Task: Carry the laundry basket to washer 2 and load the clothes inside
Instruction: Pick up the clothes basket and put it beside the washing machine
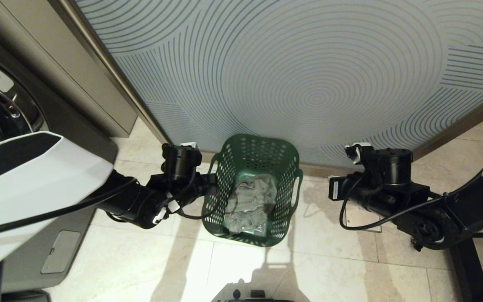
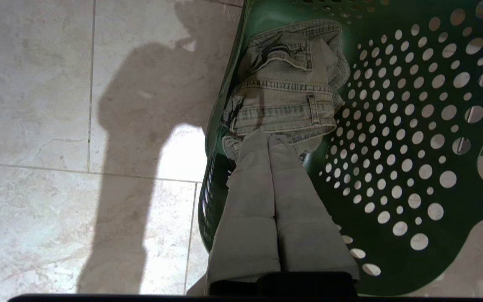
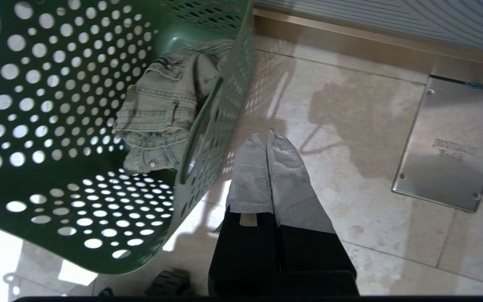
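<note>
Currently the basket point(image 1: 253, 167) stands upright on the tiled floor point(image 1: 333, 256), mouth up, its far side close to the skirting of the patterned wall point(image 1: 308, 75). Its rim is oblong, long axis running near to far, with one slot handle on the left wall and one on the right. Perforated walls taper toward the bottom.

Clothes point(image 1: 250, 203) lie crumpled in the bottom of the basket. Wrist views show pale washed denim with seams, a belt loop and a rivet; the bundle's long axis roughly follows the basket's, near to far.

Left end effector point(image 2: 268, 140): fingers pressed together, closed on nothing. Left wrist view has the tips over the basket's left rim, pointing down at the denim; whether they touch the fabric cannot be told.

Right end effector point(image 3: 265, 138): fingers also pressed together, empty. It is outside the basket, just beside the right wall near the slot handle, pointing down at the floor. A metal floor plate point(image 3: 451, 155) lies further right, well apart from the basket.

A dark grey washer point(image 1: 2, 100) sits at the far left edge of the head view; chrome door rim and part of a white label show, numeral not readable.
</note>
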Controlling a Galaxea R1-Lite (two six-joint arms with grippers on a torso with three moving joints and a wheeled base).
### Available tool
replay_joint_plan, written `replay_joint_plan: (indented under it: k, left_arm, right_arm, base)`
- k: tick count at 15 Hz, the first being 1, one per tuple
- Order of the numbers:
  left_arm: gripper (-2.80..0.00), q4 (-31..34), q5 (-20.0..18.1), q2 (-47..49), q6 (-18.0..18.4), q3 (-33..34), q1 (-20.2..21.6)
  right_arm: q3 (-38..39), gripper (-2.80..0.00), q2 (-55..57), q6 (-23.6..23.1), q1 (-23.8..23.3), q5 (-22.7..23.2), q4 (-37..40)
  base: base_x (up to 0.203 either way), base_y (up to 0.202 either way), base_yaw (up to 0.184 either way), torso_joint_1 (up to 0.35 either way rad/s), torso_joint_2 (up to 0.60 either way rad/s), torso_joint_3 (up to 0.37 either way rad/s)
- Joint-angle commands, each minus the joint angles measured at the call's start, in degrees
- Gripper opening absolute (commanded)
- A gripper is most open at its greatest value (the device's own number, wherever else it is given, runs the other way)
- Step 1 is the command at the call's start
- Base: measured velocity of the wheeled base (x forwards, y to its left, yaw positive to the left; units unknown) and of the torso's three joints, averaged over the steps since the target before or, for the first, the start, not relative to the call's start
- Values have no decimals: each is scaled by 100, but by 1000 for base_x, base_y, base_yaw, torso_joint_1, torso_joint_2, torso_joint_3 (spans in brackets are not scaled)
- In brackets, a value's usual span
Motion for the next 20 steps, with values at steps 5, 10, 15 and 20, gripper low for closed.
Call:
replay_joint_plan:
  k: [5, 10, 15, 20]
  left_arm:
    - [-280, -25, 168, 171, 44, -111, 19]
    - [-280, -546, 311, 410, 458, -191, 28]
    - [0, -626, 310, 586, 484, -235, 28]
    - [0, -757, 450, 698, 609, -470, 76]
  right_arm:
    - [-10, -280, 0, -38, 33, 758, -41]
    - [-36, -280, 43, -38, 51, 723, -39]
    - [-48, 0, 227, -36, 51, 741, -49]
    - [-282, 0, 455, 11, 64, 741, -52]
  base:
    - [0, 0, 0, 0, 0, 0]
    - [0, 0, 0, 0, 0, 0]
    - [0, 0, 0, 0, 0, 0]
    - [0, 0, 0, 0, 0, 0]
